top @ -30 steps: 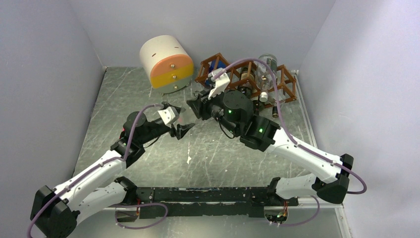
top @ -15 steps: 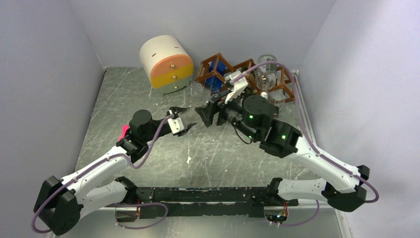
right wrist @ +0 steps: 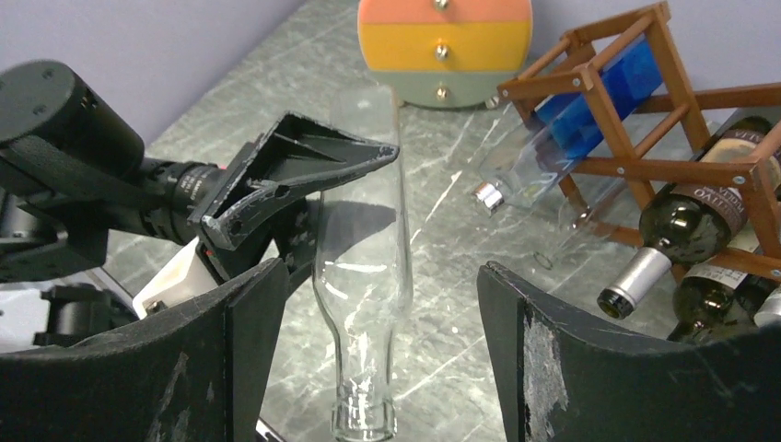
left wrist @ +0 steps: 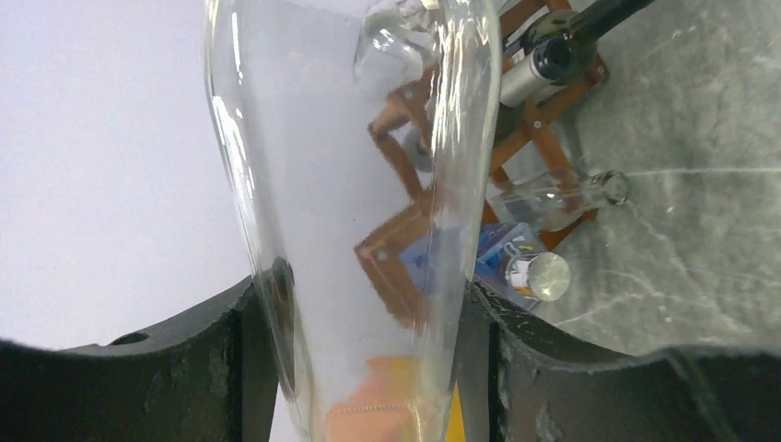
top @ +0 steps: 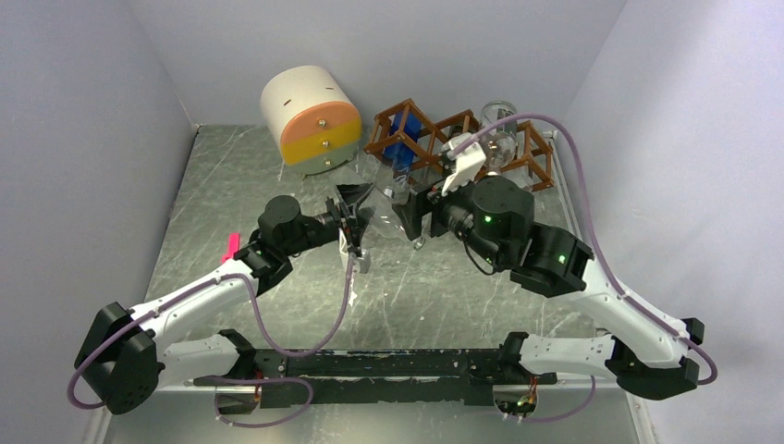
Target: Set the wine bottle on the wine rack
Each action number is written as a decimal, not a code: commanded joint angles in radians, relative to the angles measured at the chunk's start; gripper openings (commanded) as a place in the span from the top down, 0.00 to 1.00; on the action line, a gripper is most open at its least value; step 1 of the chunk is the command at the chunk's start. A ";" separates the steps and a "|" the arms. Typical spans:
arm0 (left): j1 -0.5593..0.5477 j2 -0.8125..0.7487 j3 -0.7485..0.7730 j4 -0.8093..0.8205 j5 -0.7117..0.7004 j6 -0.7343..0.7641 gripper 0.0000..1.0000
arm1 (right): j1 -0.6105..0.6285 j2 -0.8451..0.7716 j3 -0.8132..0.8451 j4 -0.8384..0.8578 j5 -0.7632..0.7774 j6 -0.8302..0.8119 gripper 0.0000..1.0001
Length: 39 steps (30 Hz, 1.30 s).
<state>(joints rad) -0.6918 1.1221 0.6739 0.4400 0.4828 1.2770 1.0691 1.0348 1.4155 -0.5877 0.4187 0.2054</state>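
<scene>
A clear glass wine bottle (top: 385,222) hangs level above the table between my two grippers. My left gripper (top: 356,205) is shut on its wide body (left wrist: 359,184), with both pads (left wrist: 235,368) pressed against the glass. The neck (right wrist: 367,368) points at my right gripper (right wrist: 378,345), which is open; the neck sits between its jaws and touches neither. The reddish-brown wine rack (top: 462,139) stands at the back right and holds a blue bottle (right wrist: 599,101), a clear bottle (right wrist: 525,175) and dark bottles (right wrist: 691,221).
A round cream-and-orange drawer unit (top: 310,116) stands at the back, left of the rack. A small pink object (top: 229,247) lies by the left arm. Grey walls close in the table on three sides.
My right gripper has opened, let go of the bottle and drawn back to the right. My left gripper has swung right and closed on the bottle's body.
</scene>
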 commanded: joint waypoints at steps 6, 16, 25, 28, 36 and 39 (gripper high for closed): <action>-0.032 0.018 0.071 0.074 0.063 0.254 0.93 | 0.002 0.115 -0.015 -0.052 -0.033 0.014 0.21; -0.048 0.002 0.094 -0.009 0.077 0.267 0.93 | 0.002 0.186 -0.062 -0.022 -0.058 0.044 0.27; -0.052 -0.004 0.113 -0.038 0.067 0.217 0.93 | 0.000 0.199 -0.091 -0.016 -0.079 0.078 0.31; -0.052 -0.004 0.116 -0.037 0.055 0.188 0.93 | 0.000 0.212 -0.094 -0.027 -0.070 0.090 0.31; -0.052 -0.006 0.122 -0.030 0.031 0.124 0.88 | -0.004 0.210 -0.095 -0.030 -0.035 0.104 0.53; -0.052 -0.006 0.115 0.000 0.021 0.084 0.80 | -0.004 0.199 -0.093 -0.023 -0.013 0.103 0.74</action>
<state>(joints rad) -0.7353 1.1477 0.7284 0.3092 0.4999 1.4254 1.0641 1.2423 1.3323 -0.6258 0.3870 0.2947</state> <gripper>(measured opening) 0.617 0.584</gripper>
